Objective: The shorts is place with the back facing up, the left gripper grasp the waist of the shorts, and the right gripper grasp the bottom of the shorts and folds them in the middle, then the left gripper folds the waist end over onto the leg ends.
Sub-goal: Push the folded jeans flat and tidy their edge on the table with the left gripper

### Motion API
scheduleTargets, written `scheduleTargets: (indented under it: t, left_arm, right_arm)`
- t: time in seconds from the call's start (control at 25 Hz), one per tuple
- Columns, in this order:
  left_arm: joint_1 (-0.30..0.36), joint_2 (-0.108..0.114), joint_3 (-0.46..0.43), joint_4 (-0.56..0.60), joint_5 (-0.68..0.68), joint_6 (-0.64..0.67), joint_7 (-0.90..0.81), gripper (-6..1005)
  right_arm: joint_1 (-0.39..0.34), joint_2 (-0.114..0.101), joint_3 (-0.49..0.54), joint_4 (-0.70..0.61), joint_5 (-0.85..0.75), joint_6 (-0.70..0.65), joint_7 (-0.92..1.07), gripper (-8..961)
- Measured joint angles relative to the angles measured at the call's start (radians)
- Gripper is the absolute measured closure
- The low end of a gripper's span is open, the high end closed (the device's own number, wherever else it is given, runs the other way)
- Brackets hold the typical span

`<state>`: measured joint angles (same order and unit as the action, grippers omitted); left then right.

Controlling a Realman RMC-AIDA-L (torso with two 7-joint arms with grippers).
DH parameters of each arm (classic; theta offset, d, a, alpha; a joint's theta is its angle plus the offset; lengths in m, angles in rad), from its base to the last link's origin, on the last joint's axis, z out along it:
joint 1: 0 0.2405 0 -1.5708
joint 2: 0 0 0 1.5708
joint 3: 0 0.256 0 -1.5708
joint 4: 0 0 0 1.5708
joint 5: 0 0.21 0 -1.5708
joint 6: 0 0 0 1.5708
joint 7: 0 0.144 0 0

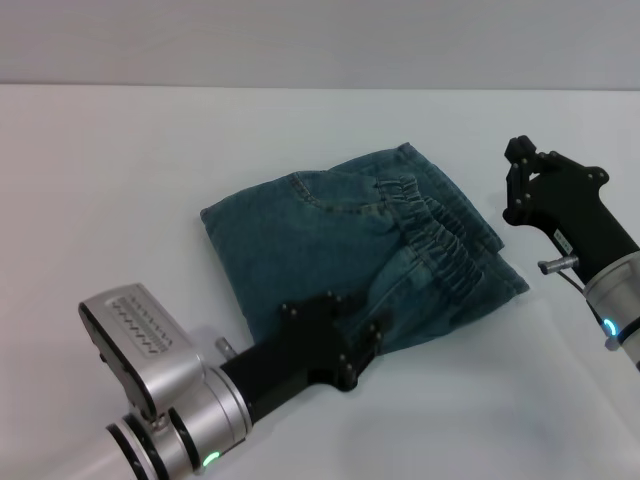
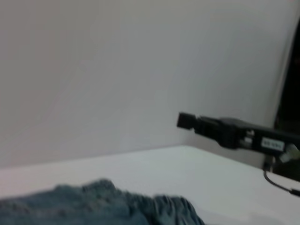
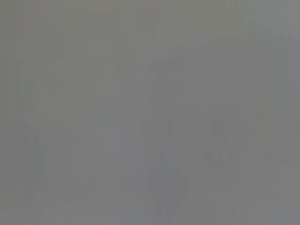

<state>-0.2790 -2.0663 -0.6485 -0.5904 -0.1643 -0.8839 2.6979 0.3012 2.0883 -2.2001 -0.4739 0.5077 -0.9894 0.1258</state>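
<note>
Shorts (image 1: 350, 250) of blue denim are seen folded into a compact bundle on the white desk (image 1: 120, 180), the elastic waist lying on top. The left gripper (image 1: 340, 345) is held at the shorts' near edge; whether it is clenched cannot be told. The right gripper (image 1: 525, 180) is held just beside the shorts' right edge, its jaws closed.

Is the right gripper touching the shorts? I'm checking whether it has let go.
No: in the head view the right gripper sits apart from the folded shorts, white table between them.
</note>
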Motion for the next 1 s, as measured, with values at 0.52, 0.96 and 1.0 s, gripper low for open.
scheduleTargets:
  t: [0.52,0.96,1.0]
  left_arm:
    - [-0.051,0.000,-0.039,0.064,-0.008,0.125,-0.049,647]
    - [-0.131,0.002,-0.144,0.147,-0.001,0.169,-0.111,646]
    - [-0.140,0.001,-0.149,0.156,-0.002,0.170,-0.111,646]
  right_arm:
    - [-0.001,0.001,-0.009,0.000,0.007,0.000,0.000,900]
    - [-0.005,0.001,-0.008,0.000,0.008,0.000,0.001,898]
    - [-0.005,0.001,-0.007,0.000,0.008,0.000,0.001,898]
